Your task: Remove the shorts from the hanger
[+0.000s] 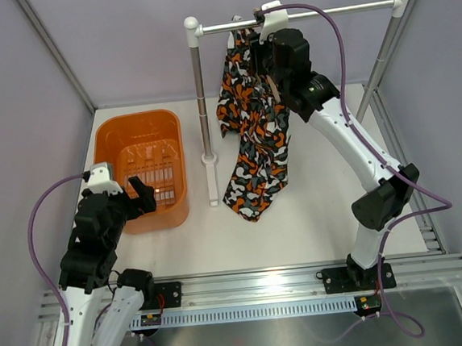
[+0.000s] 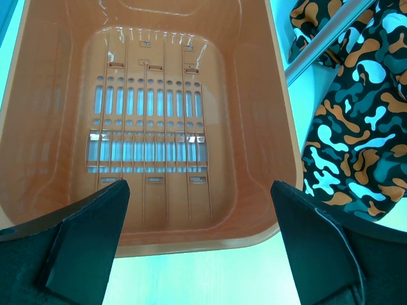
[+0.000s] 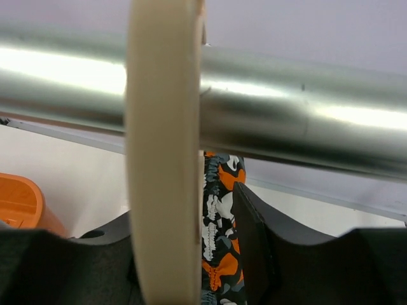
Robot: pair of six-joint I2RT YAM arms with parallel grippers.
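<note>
Currently, grasp step: right gripper (image 3: 184, 235) straddles the hanger (image 3: 162, 159) at upper centre, jaws not yet clamped; shorts (image 1: 255, 147) drape below. Left gripper (image 2: 198, 210) stands released over the basket (image 2: 267, 95). Next, likely: clamp, lift off rail (image 3: 305, 133).

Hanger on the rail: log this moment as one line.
right gripper straddles hanger at rail, not yet clamped | shorts hanging from hanger | left gripper open over orange basket

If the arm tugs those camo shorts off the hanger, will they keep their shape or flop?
Probably floppy: the shorts hang in loose folds. Likely light, since a thin hanger carries them. Tugging may swing the hanger.
</note>
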